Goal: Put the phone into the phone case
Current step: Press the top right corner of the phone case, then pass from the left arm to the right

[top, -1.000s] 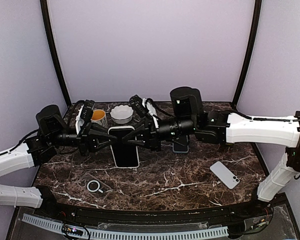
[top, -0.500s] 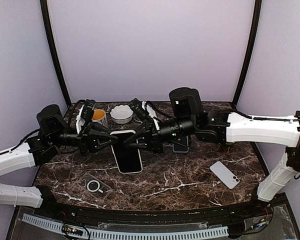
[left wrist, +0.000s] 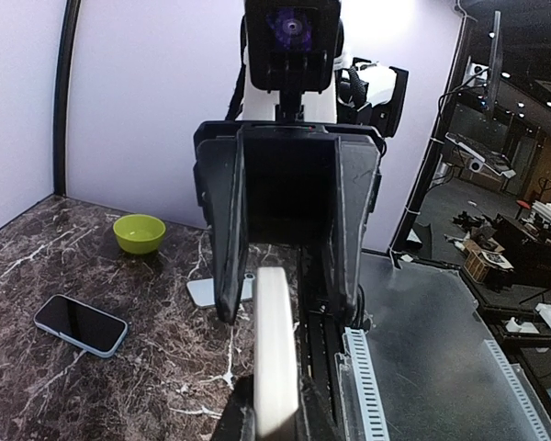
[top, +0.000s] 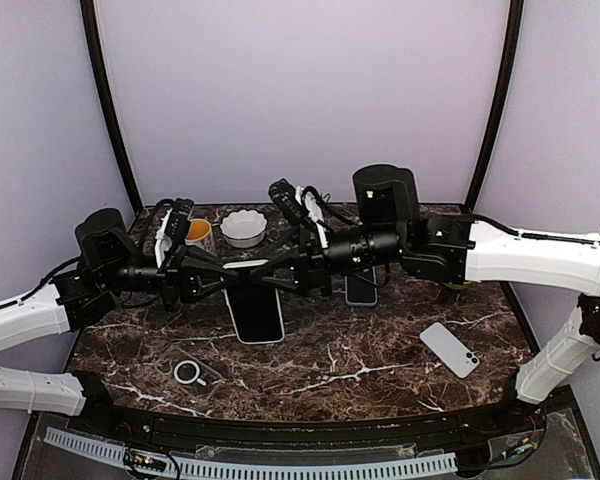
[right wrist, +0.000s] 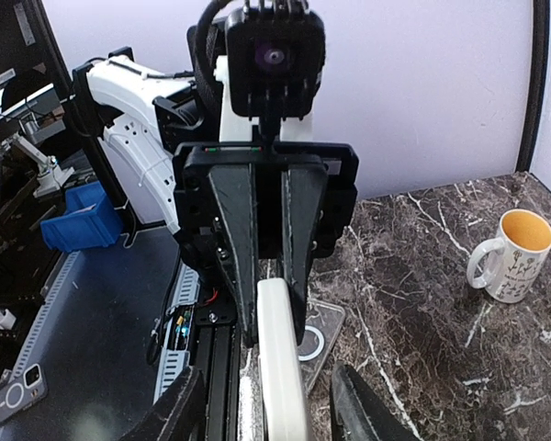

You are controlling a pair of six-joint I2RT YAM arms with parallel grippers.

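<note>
From my station I see the phone [top: 258,315] held over the middle of the table [top: 380,375], between the two arms. It has a dark screen and a white rim. I cannot tell whether this rim is a case.

The left gripper [top: 220,283] is closed on one long edge of the phone. The right wrist view shows its two fingers pressed on the white edge. The right gripper [top: 280,282] faces it from the other side. Its fingers [right wrist: 176,409] stand wide apart, with the phone edge between them and no contact that I can see.

A clear case [top: 190,372] with a ring on it lies flat near the front left of the table, well apart from the phone.

At the back stands a mug [top: 198,235], upright, and its inside looks yellow. I cannot tell whether something is in it. Just beside it is a white bowl [top: 244,227], and I see only white in it. A green bowl [left wrist: 138,232] sits on the right side and shows only its own green inside.
</note>
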